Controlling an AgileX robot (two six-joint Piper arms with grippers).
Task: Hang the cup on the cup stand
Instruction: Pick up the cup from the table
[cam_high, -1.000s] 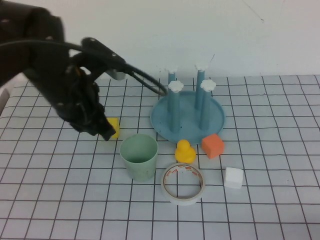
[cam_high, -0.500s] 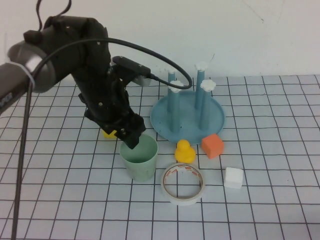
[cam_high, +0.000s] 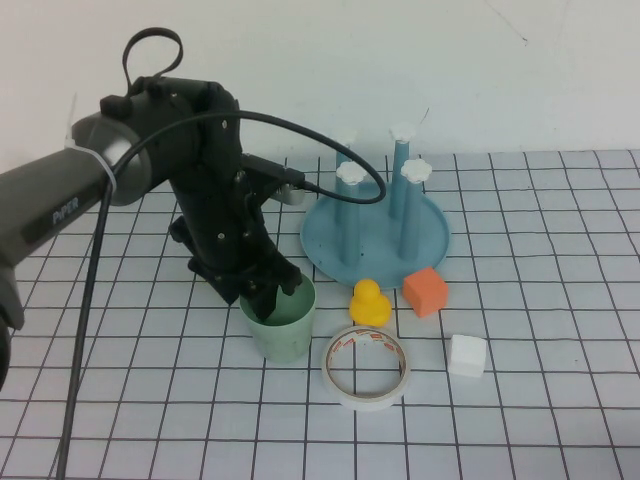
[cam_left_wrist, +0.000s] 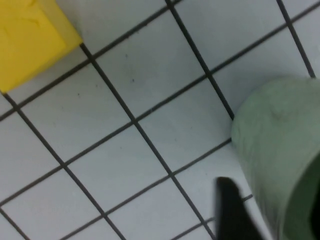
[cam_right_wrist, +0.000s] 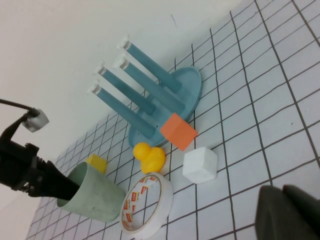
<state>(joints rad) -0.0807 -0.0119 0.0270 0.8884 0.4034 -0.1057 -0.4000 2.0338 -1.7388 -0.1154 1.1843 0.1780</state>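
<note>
Counter (cam_high: 560, 420): white, black grid. Cup stand (cam_high: 376, 232): upright at counter rear, blue dish, four white-capped pegs. Left gripper (cam_high: 272, 291): at cup's rim, one finger (cam_right_wrist: 60, 186) inside cup mouth, one finger outside wall; fingers spread astride wall. Cup (cam_high: 280, 318): mint-green, upright on counter, in front of stand. Right gripper (cam_right_wrist: 290, 212): off high view, above counter's right part; fingers pressed together, holding nothing.

White wall (cam_high: 300, 60) behind gridded table (cam_high: 560, 420)
</note>
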